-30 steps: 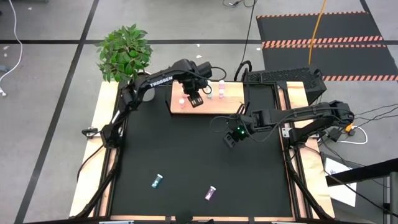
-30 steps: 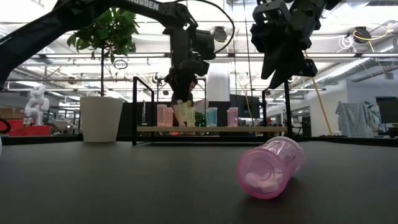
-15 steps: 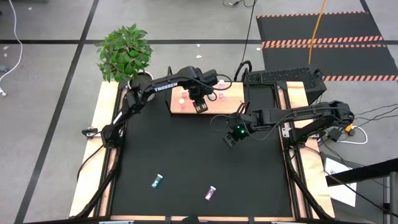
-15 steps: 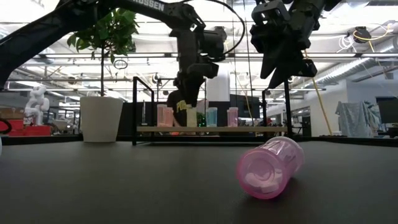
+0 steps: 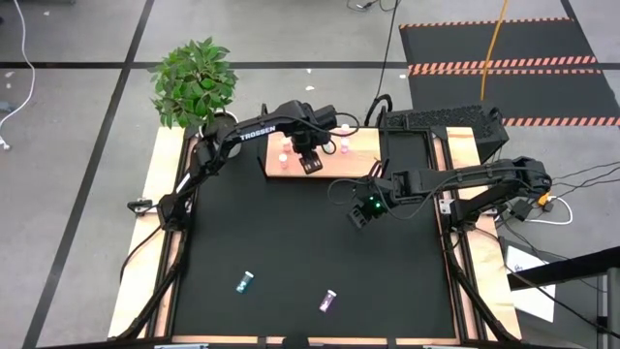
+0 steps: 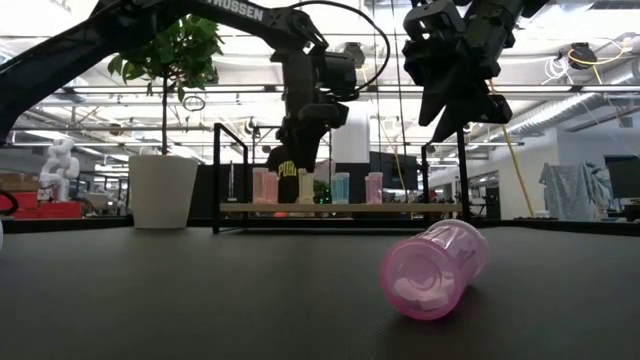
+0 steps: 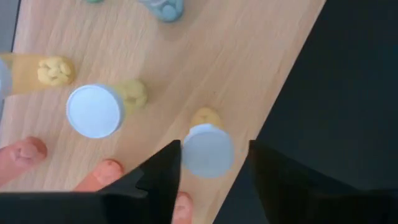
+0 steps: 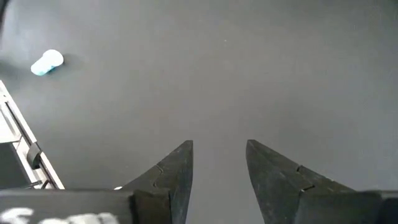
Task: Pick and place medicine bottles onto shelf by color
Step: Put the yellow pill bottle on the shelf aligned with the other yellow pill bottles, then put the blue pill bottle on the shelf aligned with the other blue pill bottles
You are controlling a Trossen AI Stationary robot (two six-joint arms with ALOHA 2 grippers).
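The shelf [image 5: 360,160] stands at the table's far edge, with pink, yellow and teal medicine bottles upright on it [image 6: 341,187]. My left gripper [image 7: 214,163] points down over the shelf's near edge, open. A yellow bottle with a white cap [image 7: 207,149] stands on the board between its fingers. My right gripper [image 8: 219,155] hangs open above the middle of the table with nothing in it. A teal bottle [image 5: 246,282] and a pinkish-purple bottle [image 5: 329,300] lie on their sides on the black mat near the front. My left gripper comes from above with one finger on each side of the yellow bottle's white cap [image 7: 194,154]. One finger [image 7: 267,168] stands clear of the cap. The other finger [image 7: 166,168] is right beside it, and I cannot tell whether it touches. The bottle stands upright on the shelf.
A potted plant [image 5: 194,82] stands at the far left corner, beside the shelf's black end post [image 6: 216,175]. Two more yellow bottles [image 7: 94,111] and pink ones [image 7: 22,155] stand close to my left gripper. Bare black mat lies between the shelf and the lying bottles.
My left gripper has carried the yellow bottle along the shelf toward the table's right edge and down. The bottle, held above the board a second ago, now stands on it.
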